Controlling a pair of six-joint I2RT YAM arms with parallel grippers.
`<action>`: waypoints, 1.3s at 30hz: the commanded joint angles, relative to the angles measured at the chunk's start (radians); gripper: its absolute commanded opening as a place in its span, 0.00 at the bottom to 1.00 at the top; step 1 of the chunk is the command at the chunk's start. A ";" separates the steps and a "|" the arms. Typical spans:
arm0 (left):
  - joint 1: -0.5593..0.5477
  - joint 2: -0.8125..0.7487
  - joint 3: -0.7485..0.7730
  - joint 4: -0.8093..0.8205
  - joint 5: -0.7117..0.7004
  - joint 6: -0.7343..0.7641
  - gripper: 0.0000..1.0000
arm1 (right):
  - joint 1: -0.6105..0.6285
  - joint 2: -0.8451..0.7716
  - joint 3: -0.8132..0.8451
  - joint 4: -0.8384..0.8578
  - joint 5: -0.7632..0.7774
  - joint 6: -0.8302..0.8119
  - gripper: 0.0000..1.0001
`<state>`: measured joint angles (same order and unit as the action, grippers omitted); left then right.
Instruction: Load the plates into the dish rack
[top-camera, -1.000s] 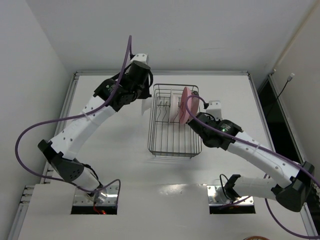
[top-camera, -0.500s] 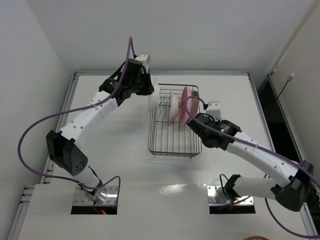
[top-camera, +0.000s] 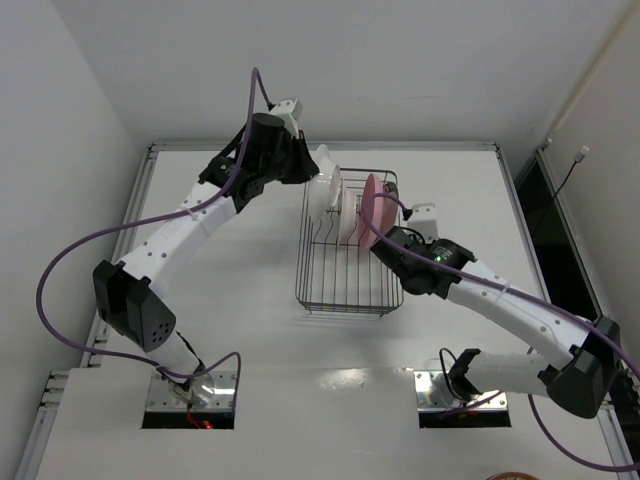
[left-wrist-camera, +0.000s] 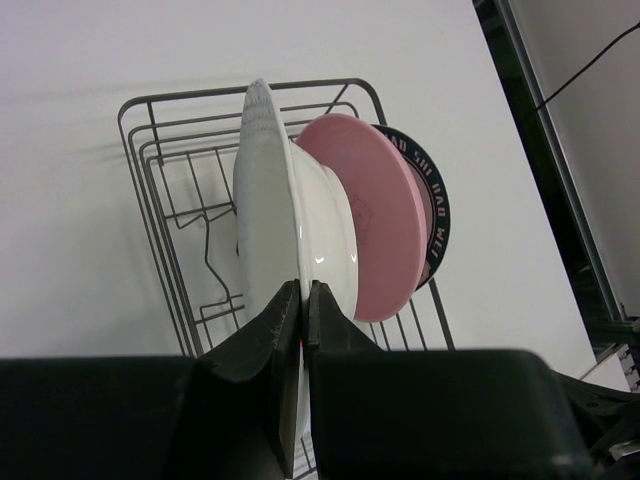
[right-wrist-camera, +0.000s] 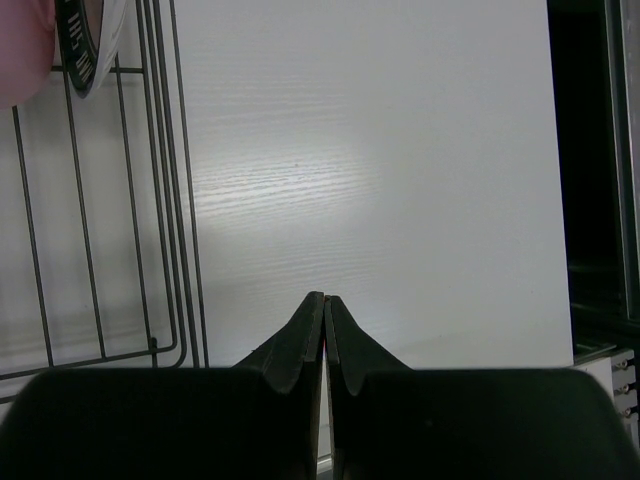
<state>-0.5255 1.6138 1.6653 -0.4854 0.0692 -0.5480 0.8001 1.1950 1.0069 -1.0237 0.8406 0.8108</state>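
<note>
My left gripper (top-camera: 308, 172) is shut on the rim of a translucent whitish plate (top-camera: 323, 190) and holds it upright over the far left part of the wire dish rack (top-camera: 345, 290). In the left wrist view the fingers (left-wrist-camera: 285, 320) pinch this plate (left-wrist-camera: 262, 200) by its edge. In the rack stand another whitish plate (top-camera: 349, 215), the pink plate (top-camera: 371, 205) (left-wrist-camera: 375, 220) and, behind it, the plate with the dark patterned rim (left-wrist-camera: 437, 215) (right-wrist-camera: 85, 45). My right gripper (top-camera: 388, 236) (right-wrist-camera: 325, 297) is shut and empty, just right of the rack.
The white table (top-camera: 230, 300) has a raised rim (top-camera: 150, 150) at the back and sides. The rack's right wire wall (right-wrist-camera: 160, 200) is close to my right gripper. A dark gap (right-wrist-camera: 590, 160) runs past the table's right edge.
My left gripper has carried the whitish plate to the right, from beside the rack's left wall to over the rack, close to the standing plates. The right arm has barely moved.
</note>
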 joint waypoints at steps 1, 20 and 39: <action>0.002 -0.043 -0.002 0.169 -0.005 -0.055 0.00 | -0.006 0.009 0.004 0.028 0.022 0.004 0.00; 0.002 -0.016 -0.168 0.281 -0.016 -0.125 0.00 | -0.006 0.009 0.013 0.010 0.031 0.004 0.00; -0.060 0.129 0.052 0.059 -0.134 -0.073 0.22 | -0.006 0.009 0.004 0.010 0.031 0.004 0.00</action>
<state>-0.5529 1.7432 1.5909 -0.4397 -0.0456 -0.6353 0.8001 1.2026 1.0069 -1.0222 0.8413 0.8108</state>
